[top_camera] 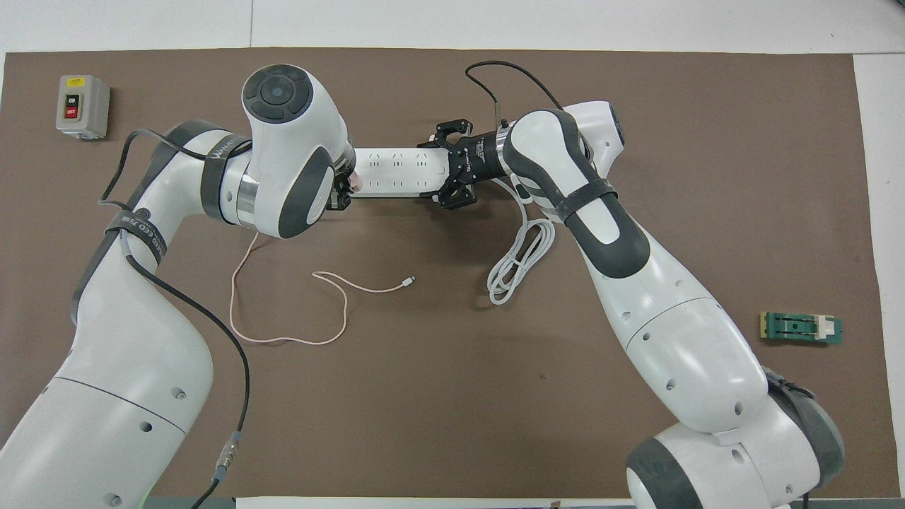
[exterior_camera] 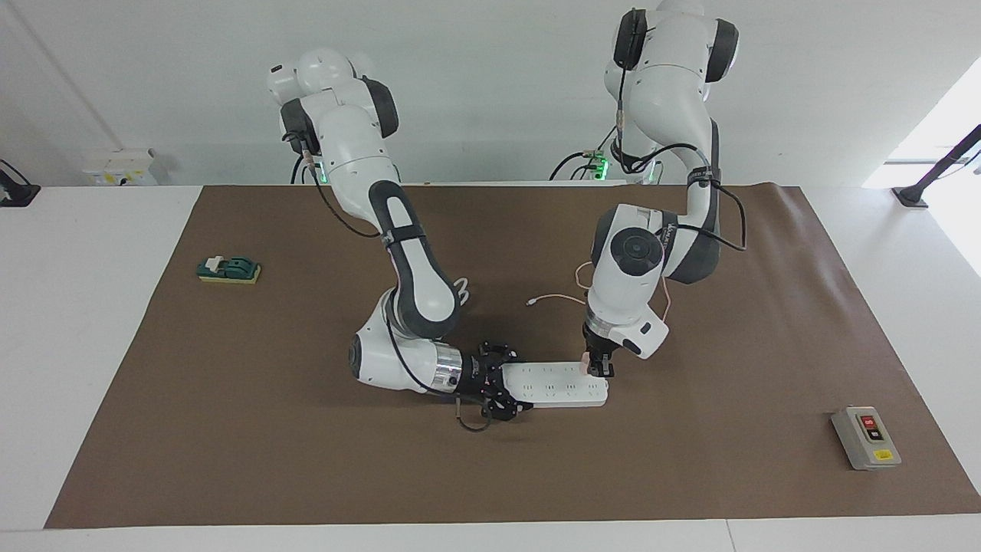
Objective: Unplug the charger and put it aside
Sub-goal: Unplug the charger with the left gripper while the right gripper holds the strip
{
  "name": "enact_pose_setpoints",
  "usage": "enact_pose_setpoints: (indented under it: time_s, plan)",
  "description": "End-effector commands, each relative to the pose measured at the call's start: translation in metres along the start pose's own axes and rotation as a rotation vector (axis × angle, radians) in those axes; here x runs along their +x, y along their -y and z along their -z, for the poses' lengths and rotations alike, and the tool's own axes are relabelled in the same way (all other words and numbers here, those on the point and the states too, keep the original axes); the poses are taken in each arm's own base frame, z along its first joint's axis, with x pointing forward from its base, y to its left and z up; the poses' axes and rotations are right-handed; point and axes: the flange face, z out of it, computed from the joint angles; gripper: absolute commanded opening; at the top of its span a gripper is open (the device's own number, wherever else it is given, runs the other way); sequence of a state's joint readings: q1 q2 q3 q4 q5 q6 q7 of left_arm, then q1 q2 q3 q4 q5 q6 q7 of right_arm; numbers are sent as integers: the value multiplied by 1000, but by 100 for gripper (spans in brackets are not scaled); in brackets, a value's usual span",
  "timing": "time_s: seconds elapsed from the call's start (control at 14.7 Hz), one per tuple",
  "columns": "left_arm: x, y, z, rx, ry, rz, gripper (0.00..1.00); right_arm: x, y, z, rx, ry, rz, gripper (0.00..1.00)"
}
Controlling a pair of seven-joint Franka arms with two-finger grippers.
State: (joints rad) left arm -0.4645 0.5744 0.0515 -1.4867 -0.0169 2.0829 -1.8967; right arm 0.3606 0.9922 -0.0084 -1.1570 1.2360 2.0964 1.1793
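The charger (exterior_camera: 588, 359) is mostly hidden: only a small pale pink corner shows at the end of the power strip (exterior_camera: 553, 383) toward the left arm's side of the tabletop, pinched under the left tool (exterior_camera: 597, 366). That tool points straight down and is clamped on the little cube, and its wrist covers nearly all of it from above. Whether the prongs sit in the socket I cannot make out. The charger's thin pink cable (top_camera: 291, 311) runs out from under the left arm and loops loosely over the brown mat (exterior_camera: 230, 429), nearer to the robots than the strip, ending in a small pale connector.

The strip is a long, flat, white plastic bar with rows of sockets. The right tool (exterior_camera: 502, 383) lies low and sideways at its other end, black links splayed around the strip's end; I cannot tell whether its fingertips press it. A thick white cord (top_camera: 520, 265) lies in a bundled coil beside the right arm, nearer to the robots than the strip.

Well apart sit a grey switch box (exterior_camera: 866, 438) with a red button, at the left arm's end, and a green block (exterior_camera: 229, 269) at the right arm's end.
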Motion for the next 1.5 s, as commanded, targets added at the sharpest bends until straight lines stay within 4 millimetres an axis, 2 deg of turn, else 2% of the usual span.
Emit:
enact_pose_setpoints:
  time_s: [0.0, 0.2, 0.41, 0.54, 0.68, 0.82, 0.88, 1.02, 1.29, 1.43]
  plan:
    - [2, 2, -3, 10, -26, -4, 0, 3, -2, -2, 2, -15, 26, 67]
    - [5, 4, 10, 18, -32, -3, 0, 2, -2, -2, 3, -14, 26, 67]
    - [7, 8, 40, 31, -39, -3, 0, 2, -2, -2, 3, -14, 25, 67]
    - [7, 13, 68, 24, -34, -6, 0, 2, -2, -2, 5, -14, 26, 67]
    - [10, 16, 82, 19, -31, -21, 0, 2, -2, -2, 5, -14, 26, 67]
    - [11, 18, 82, 24, -29, -119, 0, 2, -2, -2, 5, -14, 25, 67]
    - [11, 18, 81, 28, -28, -169, 0, 2, -2, -2, 6, -15, 19, 73]
    - [17, 21, 79, 48, -27, -326, 0, -2, -2, -3, 4, -13, 10, 98]
    - [30, 36, 74, 145, -13, -706, 0, -24, 0, 7, 12, -10, -1, 100]
    - [60, 50, 83, 172, 11, -866, 0, -31, 1, 14, 12, -7, -5, 100]
